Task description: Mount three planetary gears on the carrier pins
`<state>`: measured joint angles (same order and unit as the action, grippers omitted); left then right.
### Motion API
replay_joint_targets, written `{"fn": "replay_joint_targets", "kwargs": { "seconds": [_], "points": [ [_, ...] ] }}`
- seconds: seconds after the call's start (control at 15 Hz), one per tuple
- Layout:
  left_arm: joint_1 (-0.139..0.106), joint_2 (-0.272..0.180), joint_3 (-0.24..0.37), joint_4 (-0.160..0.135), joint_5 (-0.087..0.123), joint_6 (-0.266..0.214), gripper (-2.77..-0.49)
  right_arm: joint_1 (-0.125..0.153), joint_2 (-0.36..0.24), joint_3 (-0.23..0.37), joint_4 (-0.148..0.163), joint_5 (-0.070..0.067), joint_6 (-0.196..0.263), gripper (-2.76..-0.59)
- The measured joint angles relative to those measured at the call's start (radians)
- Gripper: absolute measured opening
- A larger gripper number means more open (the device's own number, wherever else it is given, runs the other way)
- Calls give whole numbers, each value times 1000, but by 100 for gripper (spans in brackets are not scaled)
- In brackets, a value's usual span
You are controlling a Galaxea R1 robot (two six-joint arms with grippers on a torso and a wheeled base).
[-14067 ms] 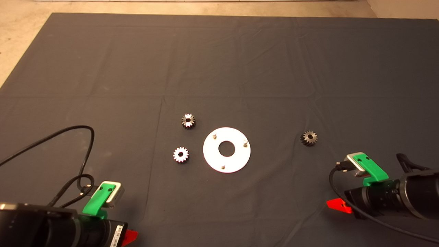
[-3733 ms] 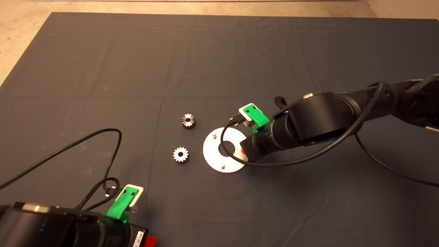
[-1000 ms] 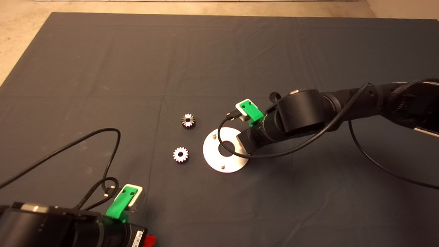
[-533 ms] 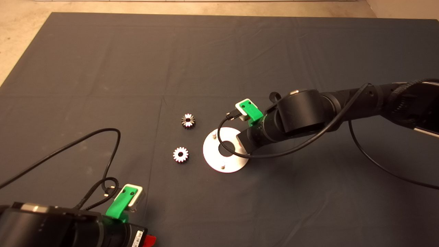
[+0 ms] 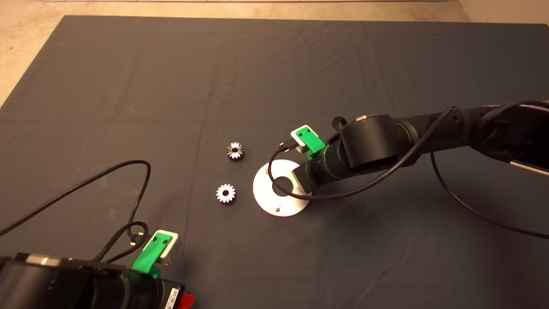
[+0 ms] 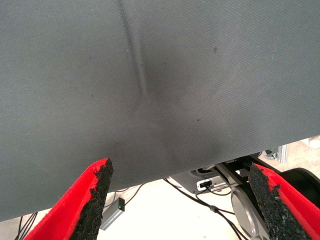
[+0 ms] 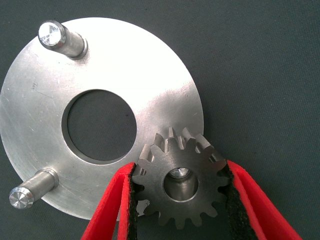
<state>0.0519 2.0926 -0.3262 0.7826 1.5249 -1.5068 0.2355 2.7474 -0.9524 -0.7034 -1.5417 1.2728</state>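
Observation:
The white-silver disc (image 5: 262,191) lies mid-mat. My right gripper (image 7: 180,170) is shut on a planetary gear (image 7: 180,186) and holds it over the disc's (image 7: 45,105) right-hand pin, whose tip shows through the gear's centre hole. Two bare carrier pins stand on the disc (image 7: 54,36) (image 7: 24,194). In the head view the right arm (image 5: 369,143) covers that side of the disc, and the held gear is hidden. Two more gears lie on the mat left of the disc, one far (image 5: 235,151) and one near (image 5: 225,193). My left gripper (image 6: 180,172) is open and empty, parked at the mat's lower left.
The dark mat (image 5: 274,77) spreads wide around the disc. A black cable (image 5: 128,180) loops over the mat near the left arm. The left wrist view shows floor and equipment (image 6: 210,185) past the mat's edge.
The right arm has moved from the mat's right side to over the disc, the gear now in its fingers. The left arm and the two loose gears have not moved.

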Motion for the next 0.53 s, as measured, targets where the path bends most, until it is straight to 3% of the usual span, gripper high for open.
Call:
{"fn": "replay_joint_targets", "kwargs": {
  "seconds": [0.53],
  "points": [
    [0,-1,0,0,1,0,-134,0,1,-4,-4,3,0,-241]
  ]
}}
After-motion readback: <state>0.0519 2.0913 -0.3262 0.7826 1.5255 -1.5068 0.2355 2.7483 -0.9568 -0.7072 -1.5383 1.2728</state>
